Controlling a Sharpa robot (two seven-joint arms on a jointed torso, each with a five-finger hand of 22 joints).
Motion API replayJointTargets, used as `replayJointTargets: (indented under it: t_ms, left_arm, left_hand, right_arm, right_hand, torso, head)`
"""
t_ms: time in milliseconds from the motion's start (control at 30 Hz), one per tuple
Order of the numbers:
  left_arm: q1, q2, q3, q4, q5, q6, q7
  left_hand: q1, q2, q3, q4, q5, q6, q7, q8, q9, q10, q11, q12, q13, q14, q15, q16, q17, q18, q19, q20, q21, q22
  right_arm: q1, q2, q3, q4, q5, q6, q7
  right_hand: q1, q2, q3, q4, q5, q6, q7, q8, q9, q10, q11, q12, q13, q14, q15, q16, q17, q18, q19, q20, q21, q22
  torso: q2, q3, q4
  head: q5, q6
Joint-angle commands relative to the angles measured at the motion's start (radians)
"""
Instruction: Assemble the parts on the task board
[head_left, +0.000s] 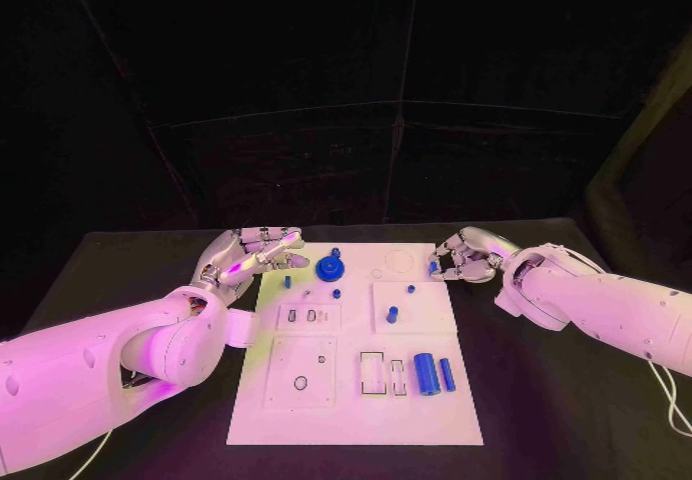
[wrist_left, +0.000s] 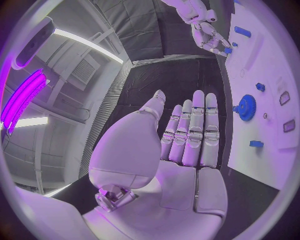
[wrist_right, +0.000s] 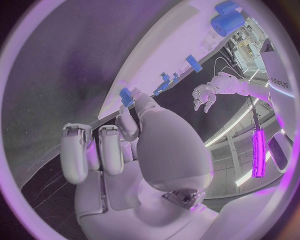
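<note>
Lying mid-counter (head_left: 144, 250), white task board (head_left: 353, 400), blue gear (head_left: 330, 268) at its far end, blue cylinder (head_left: 426, 373) near right, left hand (head_left: 257, 250) empty with fingers straight and spread, right hand (head_left: 462, 255) pinching small blue part (wrist_right: 127, 96) at far right edge.

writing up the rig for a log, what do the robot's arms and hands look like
Two bulky, smooth white-shelled arms, rounded at the joints. Each ends in a silver metallic many-fingered left hand and right hand, with segmented fingers and pale palm plates. A thin white cable trails by the right arm.
</note>
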Motion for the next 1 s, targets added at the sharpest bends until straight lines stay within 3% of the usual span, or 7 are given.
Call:
replayJointTargets:
  t_ms: [33, 500, 767, 1000]
  left_arm:
    - [0.001, 0.0, 0.001, 0.001, -0.005, 0.012, 0.004]
    - [0.001, 0.0, 0.001, 0.001, -0.005, 0.009, 0.003]
    - [0.001, 0.0, 0.001, 0.001, -0.005, 0.009, 0.002]
    - [0.001, 0.0, 0.001, 0.001, -0.005, 0.009, 0.002]
  left_hand:
    - [0.002, 0.012, 0.001, -0.006, 0.005, 0.007, -0.002, -0.004, -0.001, 0.007, 0.001, -0.004, 0.001, 0.007, -0.002, -0.004, 0.001, 0.015, 0.008, 0.0, -0.006, -0.002]
    - [0.004, 0.013, 0.002, -0.008, 0.005, 0.006, -0.001, -0.006, -0.001, 0.006, 0.002, -0.006, 0.0, 0.008, -0.002, -0.005, 0.002, 0.015, 0.009, -0.001, -0.007, -0.002]
    - [0.004, 0.013, 0.002, -0.008, 0.005, 0.006, -0.001, -0.007, -0.001, 0.006, 0.002, -0.006, 0.0, 0.008, -0.002, -0.005, 0.002, 0.015, 0.01, -0.001, -0.007, -0.002]
    - [0.005, 0.014, 0.002, -0.009, 0.005, 0.006, 0.0, -0.007, -0.001, 0.005, 0.002, -0.007, 0.0, 0.008, -0.002, -0.006, 0.002, 0.015, 0.01, -0.001, -0.007, -0.003]
  right_arm:
    - [0.001, 0.005, 0.0, -0.003, 0.003, 0.021, 0.003]
    - [-0.002, 0.015, 0.001, -0.015, 0.003, 0.023, -0.007]
    - [-0.002, 0.018, 0.001, -0.019, 0.003, 0.003, -0.011]
    - [-0.002, 0.018, 0.001, -0.012, 0.003, -0.052, -0.008]
  right_hand:
    - [0.0, 0.012, 0.004, -0.008, -0.005, 0.008, 0.0, 0.006, 0.001, 0.005, -0.001, 0.006, 0.003, 0.066, -0.005, 0.006, 0.066, 0.002, 0.003, -0.004, 0.003, 0.128]
    - [0.004, 0.028, 0.02, -0.013, -0.002, 0.024, -0.002, 0.009, 0.0, 0.009, -0.004, 0.013, 0.009, 0.067, -0.008, 0.008, 0.071, 0.001, 0.008, -0.006, 0.005, 0.134]
    - [0.019, 0.066, 0.066, -0.027, -0.048, 0.078, -0.018, 0.025, 0.004, 0.016, -0.017, 0.023, 0.018, 0.068, -0.018, 0.009, 0.075, -0.001, 0.013, -0.014, 0.008, 0.141]
    - [0.028, 0.093, 0.109, -0.044, -0.076, 0.112, -0.031, 0.038, 0.007, 0.024, -0.027, 0.032, 0.026, 0.07, -0.027, 0.012, 0.083, -0.003, 0.02, -0.022, 0.012, 0.151]
  torso:
    - [0.0, 0.0002, 0.0002]
    - [0.0, 0.0007, -0.0009]
    - [0.0, 0.0009, -0.0002]
    - [-0.001, 0.001, -0.0021]
  head:
    - [0.002, 0.0]
    - [0.009, 0.0]
    - [0.009, -0.002]
    - [0.008, -0.004]
